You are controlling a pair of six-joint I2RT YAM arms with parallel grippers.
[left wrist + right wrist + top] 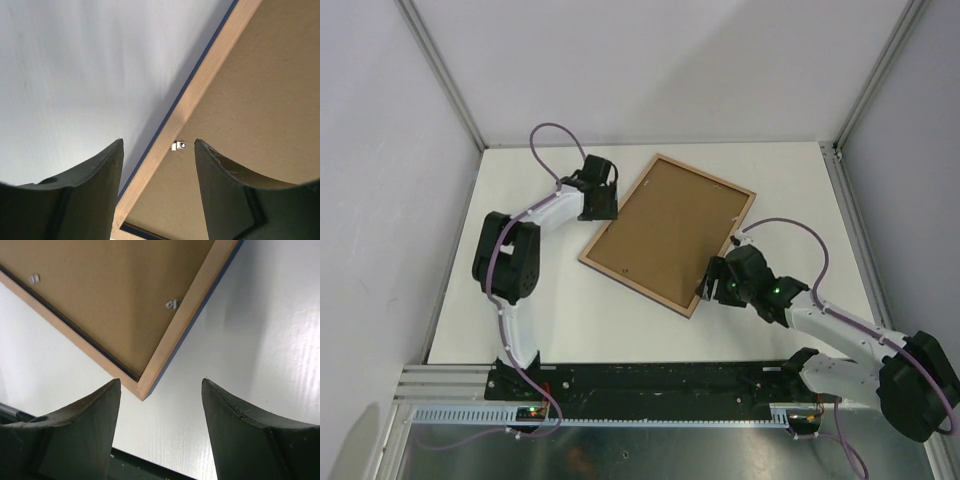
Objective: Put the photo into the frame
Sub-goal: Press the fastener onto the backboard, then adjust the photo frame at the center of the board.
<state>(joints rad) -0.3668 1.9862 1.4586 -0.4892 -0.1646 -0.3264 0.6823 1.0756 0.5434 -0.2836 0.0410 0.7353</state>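
Frame (632, 285) lies face down on the white counter (540, 320), turned diagonally: its long axis runs from the far right toward the near left, and the brown board (665, 230) fills its back. The photo cannot be seen; if it is inside, it is under this board. The left tool (158, 145) hangs over the near part of the long left side with its jaws wide, and the wooden edge passes between them without touching. A small metal clip (178, 145) sits on the board just beside that edge, almost under the tool. The right tool (161, 382) is also wide and holds nothing. It hovers at the near right corner of the frame, and the corner tip points into the gap. Two more clips (172, 304) show near the edges there. Each arm is near its own side, so I think the left arm would reach its clip most easily. Nothing else stands on the counter around the frame to block either arm.
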